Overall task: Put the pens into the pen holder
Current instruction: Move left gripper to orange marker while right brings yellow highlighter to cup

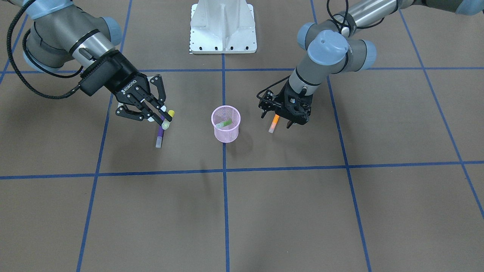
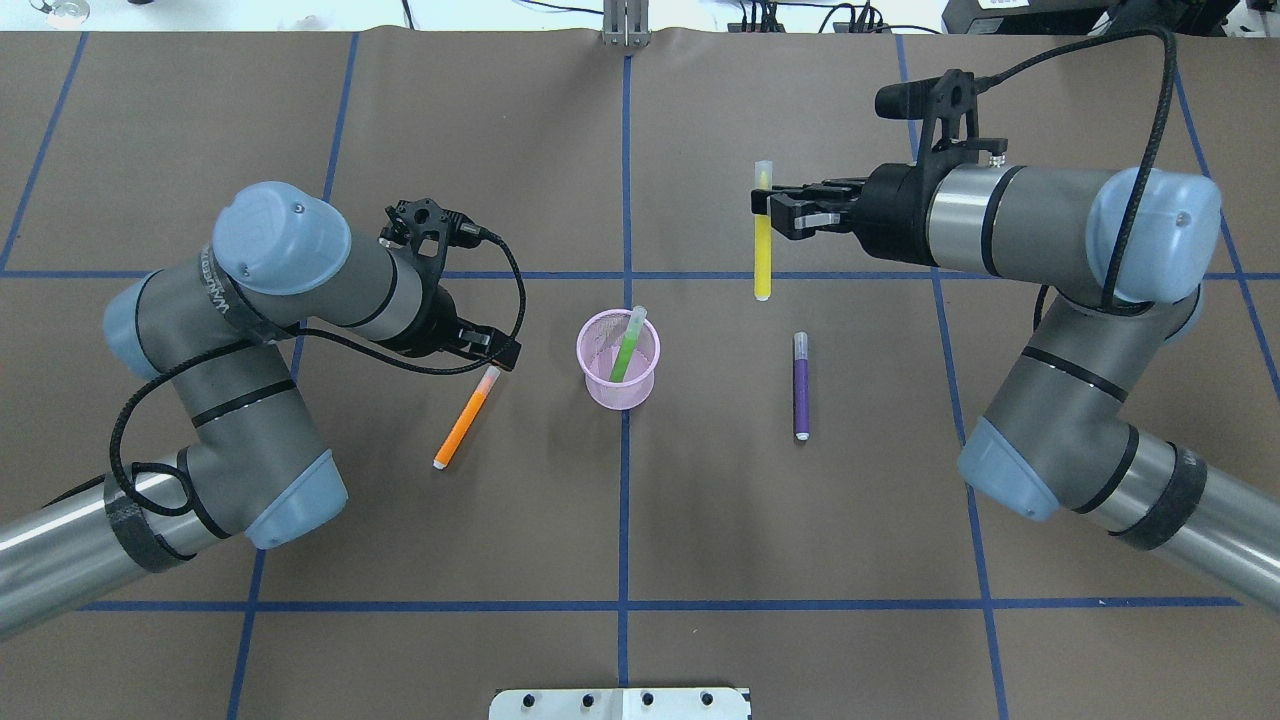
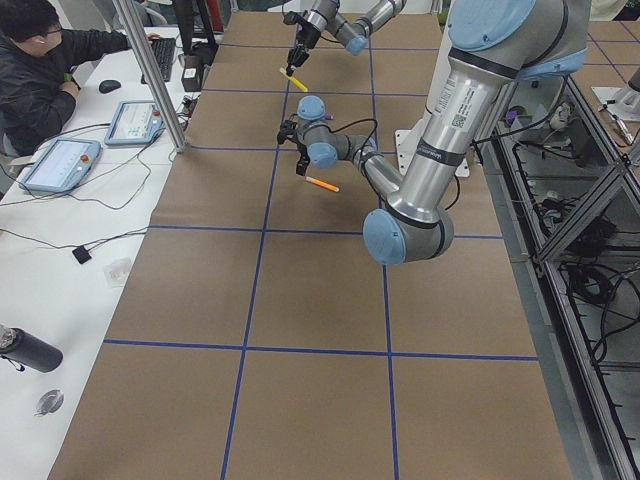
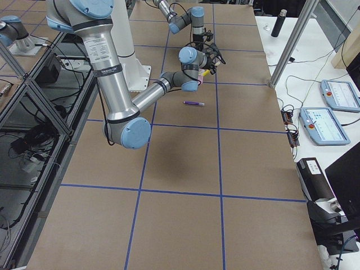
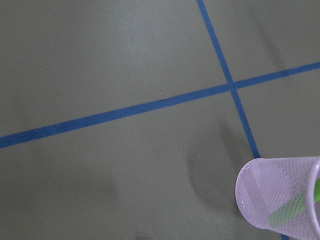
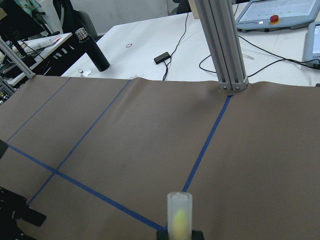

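Beyond the bench's far edge, at the upper left of the view from the robot's left, a seated person is at a white desk with two control pendants. A black bottle lies at that view's lower left. Bench: brown sheet gridded with blue tape lines; white base plate at the overhead view's bottom centre. Left third of the overhead view: the left arm enters from the lower left, with a black cable looped along it. Left claw hangs above the bench with its fingers apparently spread, gripping nothing. Orange pen lies flat and slanted, its pale cap end directly under that claw; in the front-facing view the claw hides most of its barrel. Centre: pen holder, pink mesh, upright on the vertical tape line, near the left claw's right side. Green pen leans inside it, its top past the rim. Right of centre: yellow pen is held off the bench, pinched near its pale cap by the right claw, which reaches in from the right. Purple pen lies flat just below the yellow pen's free end in the frame, apart from the claw.
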Controlling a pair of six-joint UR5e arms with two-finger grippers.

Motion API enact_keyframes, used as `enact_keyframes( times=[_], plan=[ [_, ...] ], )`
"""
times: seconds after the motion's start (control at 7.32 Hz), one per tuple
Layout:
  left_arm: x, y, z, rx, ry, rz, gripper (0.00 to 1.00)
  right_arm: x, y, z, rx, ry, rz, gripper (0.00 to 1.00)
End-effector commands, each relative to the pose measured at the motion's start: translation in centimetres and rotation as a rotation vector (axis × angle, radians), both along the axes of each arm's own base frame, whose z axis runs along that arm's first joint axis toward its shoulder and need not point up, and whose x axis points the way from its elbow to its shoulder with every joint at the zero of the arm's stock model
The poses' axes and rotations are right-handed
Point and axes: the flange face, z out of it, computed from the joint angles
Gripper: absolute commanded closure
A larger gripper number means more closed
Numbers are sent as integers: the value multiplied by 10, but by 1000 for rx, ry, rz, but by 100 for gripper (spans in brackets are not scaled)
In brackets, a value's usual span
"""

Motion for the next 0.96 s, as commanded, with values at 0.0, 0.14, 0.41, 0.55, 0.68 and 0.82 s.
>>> enact_keyframes(
  times=[0.0, 0.14, 0.41, 0.55, 0.68, 0.82],
  plan=[
    [7, 28, -12, 4, -91, 64, 9, -30, 20, -13, 13, -17, 2, 100],
    [18, 33, -6, -2, -103, 81, 9, -48, 28, -21, 16, -19, 2, 100],
    [30, 35, 2, 14, -133, 66, 9, -79, 39, -33, 29, -22, 22, 100],
    [34, 34, 5, 11, -138, 68, 9, -86, 42, -40, 33, -30, 29, 100],
    [35, 33, 7, 10, -141, 68, 9, -92, 39, -44, 33, -30, 31, 100],
    [36, 32, 10, 6, -146, 68, 9, -100, 35, -46, 31, -26, 31, 100]
  ],
)
